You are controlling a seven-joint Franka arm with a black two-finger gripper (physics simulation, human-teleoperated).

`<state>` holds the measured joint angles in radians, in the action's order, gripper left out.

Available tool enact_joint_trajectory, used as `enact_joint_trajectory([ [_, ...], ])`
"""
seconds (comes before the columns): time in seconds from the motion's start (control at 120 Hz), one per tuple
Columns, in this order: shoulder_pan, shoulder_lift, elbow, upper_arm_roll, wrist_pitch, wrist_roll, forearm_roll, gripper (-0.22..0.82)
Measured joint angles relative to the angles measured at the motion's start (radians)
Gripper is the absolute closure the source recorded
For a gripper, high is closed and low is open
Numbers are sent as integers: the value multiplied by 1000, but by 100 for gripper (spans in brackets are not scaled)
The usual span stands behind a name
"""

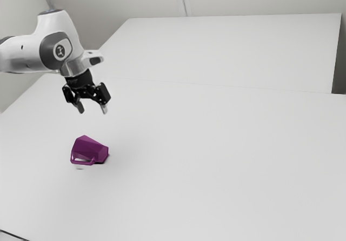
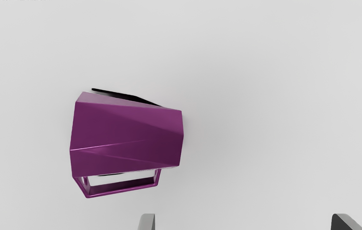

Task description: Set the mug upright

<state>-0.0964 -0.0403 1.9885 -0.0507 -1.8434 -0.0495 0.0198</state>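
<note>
In the exterior view the gripper (image 1: 92, 110) hangs above the table, higher than the purple mug (image 1: 93, 148) and apart from it. The faceted mug lies on its side, its handle towards the exterior view's bottom edge and its narrower end pointing to the exterior view's right. From the hand's camera, the mug (image 2: 126, 137) shows its side wall, with the square handle on the side nearer the fingers. The gripper (image 2: 243, 220) is open, its two fingertips wide apart with nothing between them.
A large white table (image 1: 216, 160) carries the mug. Behind it in the exterior view stands a pale wall (image 1: 113, 3), and a thin dark line crosses the lower left corner.
</note>
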Motion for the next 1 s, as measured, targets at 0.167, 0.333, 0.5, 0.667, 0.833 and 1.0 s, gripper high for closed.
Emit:
enact_joint_trajectory([
  [0.167,-57,9,36,0,-52,-56,18,0],
  [0.333,-111,18,65,-1,-93,-106,37,0],
  [0.5,-157,24,94,-1,-125,-165,60,0],
  [0.667,-199,54,107,-1,-148,-245,108,0],
  [0.833,-239,79,107,0,-158,-341,162,0],
  [1.0,-288,117,100,0,-160,-438,219,0],
])
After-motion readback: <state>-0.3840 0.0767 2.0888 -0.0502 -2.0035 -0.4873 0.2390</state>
